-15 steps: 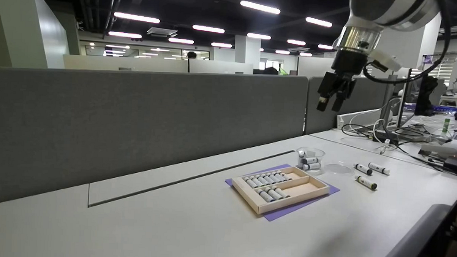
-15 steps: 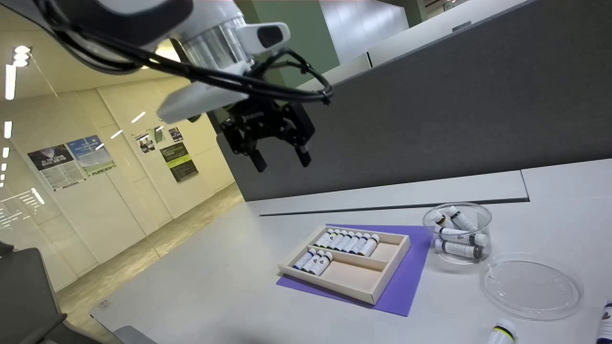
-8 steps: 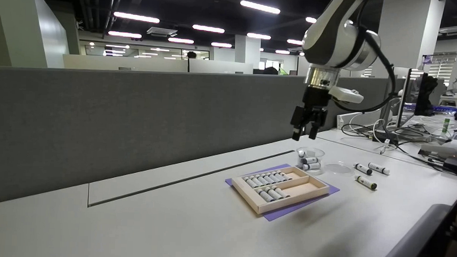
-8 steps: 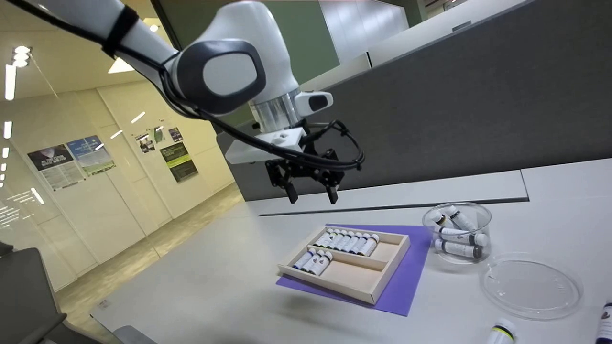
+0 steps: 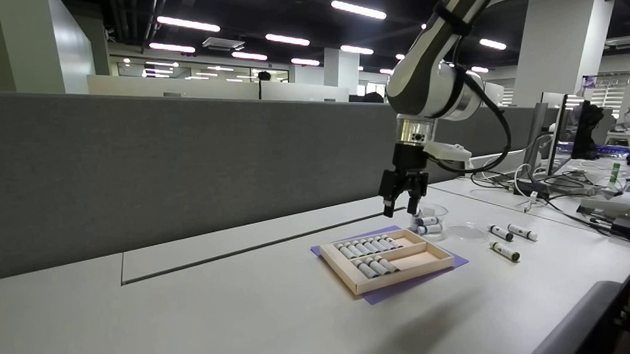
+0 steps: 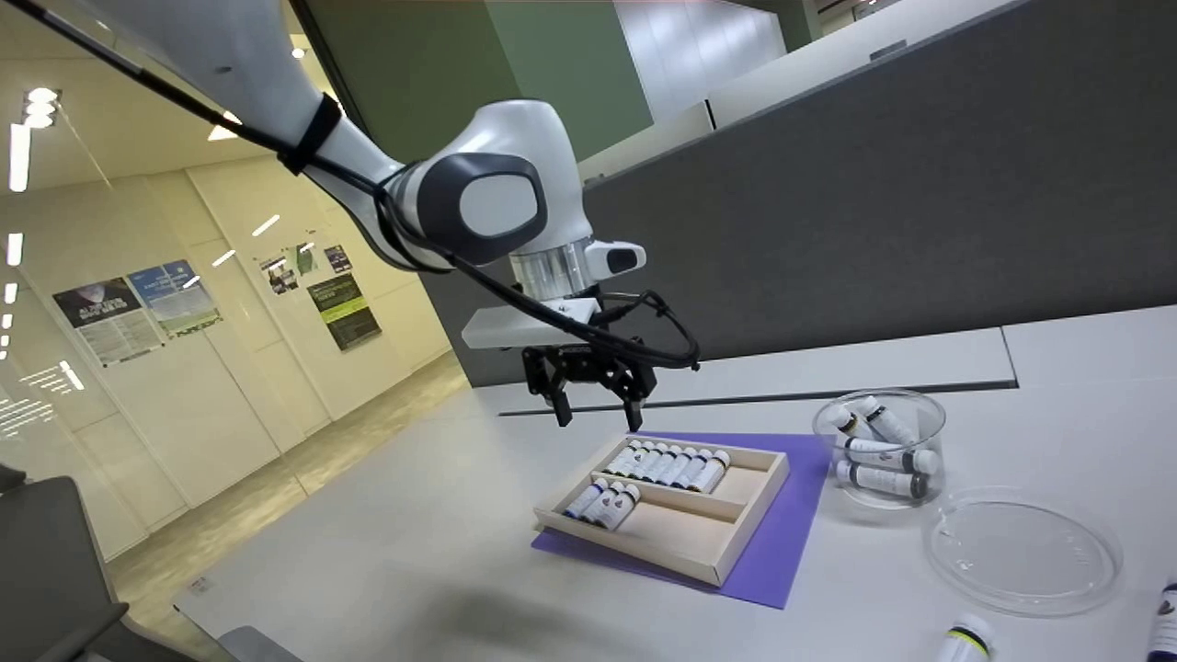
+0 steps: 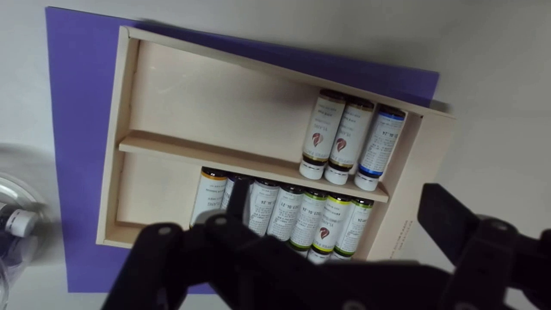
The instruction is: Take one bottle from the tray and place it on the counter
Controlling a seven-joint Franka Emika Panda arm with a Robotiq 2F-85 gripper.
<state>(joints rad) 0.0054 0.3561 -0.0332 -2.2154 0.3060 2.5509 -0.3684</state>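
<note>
The tan wooden tray (image 5: 408, 283) has two compartments and lies on a purple sheet (image 6: 791, 515) on the off-white counter (image 5: 211, 309). Three white-labelled bottles (image 6: 602, 505) lie side by side in one compartment, and several bottles (image 7: 308, 219) lie in a row in the other. They show in all views. My gripper (image 5: 401, 209) is open and empty, pointing down above the tray's partition-side edge, apart from the bottles. In the wrist view the gripper (image 7: 338, 200) has one finger over the longer row and the other beyond the tray's side. The gripper's body hides this row's cap ends.
A clear round container (image 6: 878, 393) with several bottles stands beside the purple sheet. A clear lid (image 6: 1021, 552) and three loose bottles (image 5: 504, 251) lie past it. A dark grey partition (image 5: 200, 168) runs along the counter's back.
My gripper has come down a long way and moved over toward the tray, turning to point straight down. It stays open. The tray and bottles have not moved.
</note>
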